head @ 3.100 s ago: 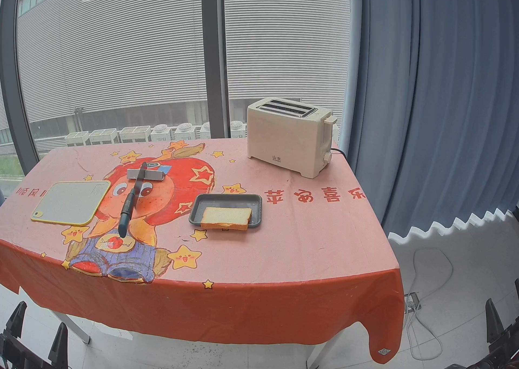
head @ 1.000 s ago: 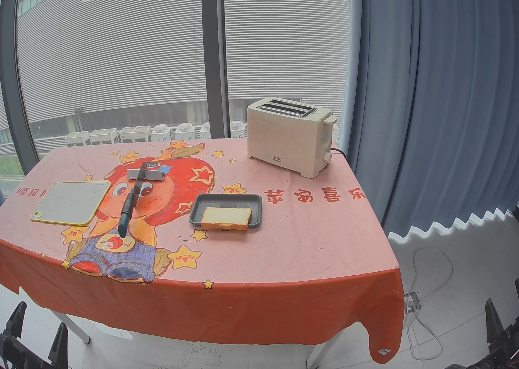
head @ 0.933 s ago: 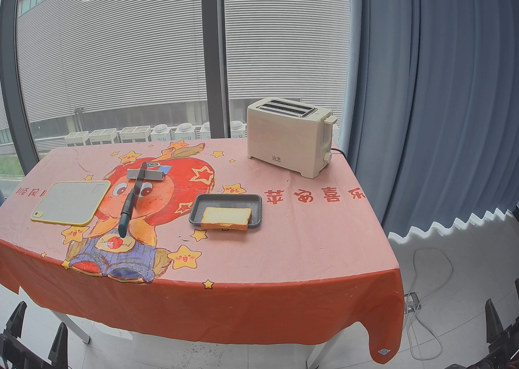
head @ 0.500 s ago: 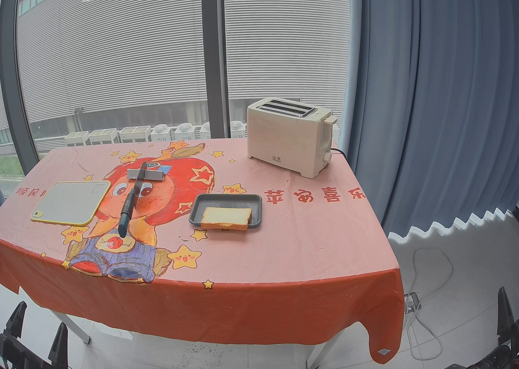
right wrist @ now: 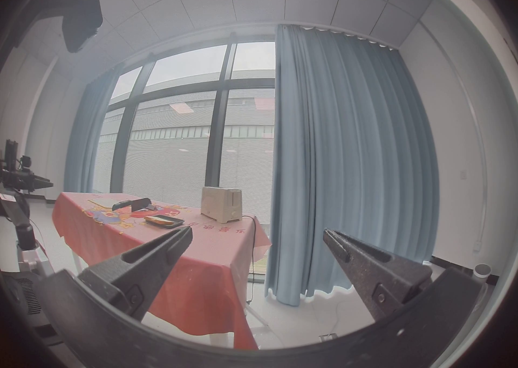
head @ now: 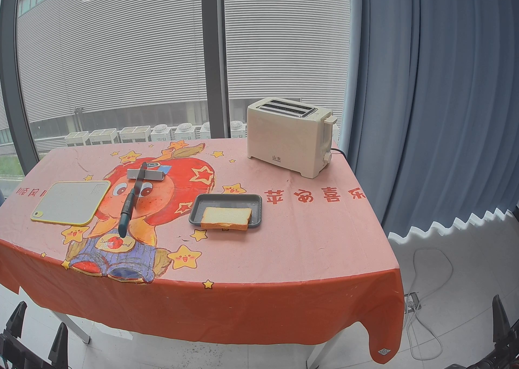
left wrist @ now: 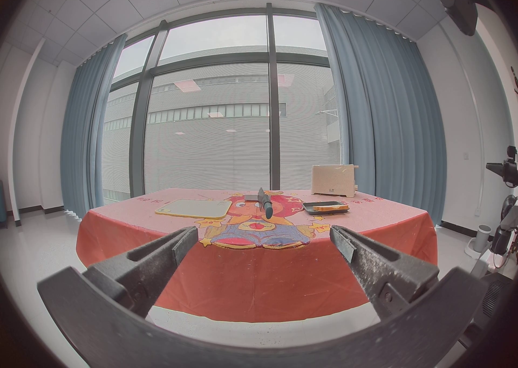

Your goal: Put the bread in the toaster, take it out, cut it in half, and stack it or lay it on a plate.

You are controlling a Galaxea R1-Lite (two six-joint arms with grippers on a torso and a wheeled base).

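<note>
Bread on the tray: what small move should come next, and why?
Probably bring the open right gripper up over the table toward the bread. It lies untouched on the tray, the toaster slots look empty, and the gripper hangs away from the table.

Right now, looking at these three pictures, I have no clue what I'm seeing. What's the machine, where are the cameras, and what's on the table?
It is a wheeled robot with two arms. The wide picture is from a camera on its head, looking down at an orange-clothed table. The other two are from cameras on its wrists; the dark prongs in front are the left gripper and the right gripper. Both are open and empty. On the table: a cream toaster at the far right, the bread in a dark tray near the middle, a knife with its blade across a grey block, and a pale cutting board on the left.
</note>
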